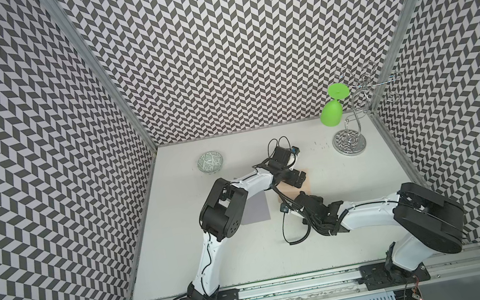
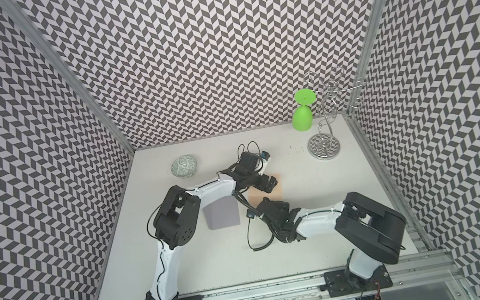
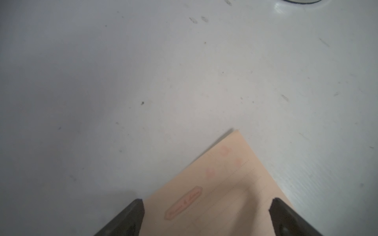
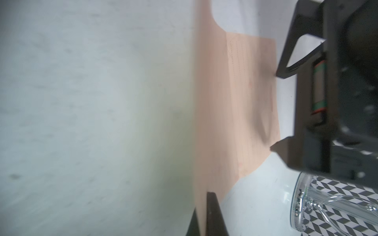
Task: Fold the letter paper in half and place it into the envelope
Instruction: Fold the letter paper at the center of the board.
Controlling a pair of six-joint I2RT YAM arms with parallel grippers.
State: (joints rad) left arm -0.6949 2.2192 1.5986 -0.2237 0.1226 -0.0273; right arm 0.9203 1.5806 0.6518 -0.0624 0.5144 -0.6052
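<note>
Right gripper (image 4: 202, 204): fingers closed, pinching the near edge of the letter paper (image 1: 288, 192). That edge is lifted off the bench (image 1: 250, 255), and the far part of the sheet lies flat. Left gripper (image 3: 206, 201): fingers spread wide, straddling the sheet's far end, gripping nothing. Envelope (image 1: 256, 209) lies flat on the bench beside the sheet on the left-arm side. It is not touching the sheet and is partly hidden by the left arm in both top views.
</note>
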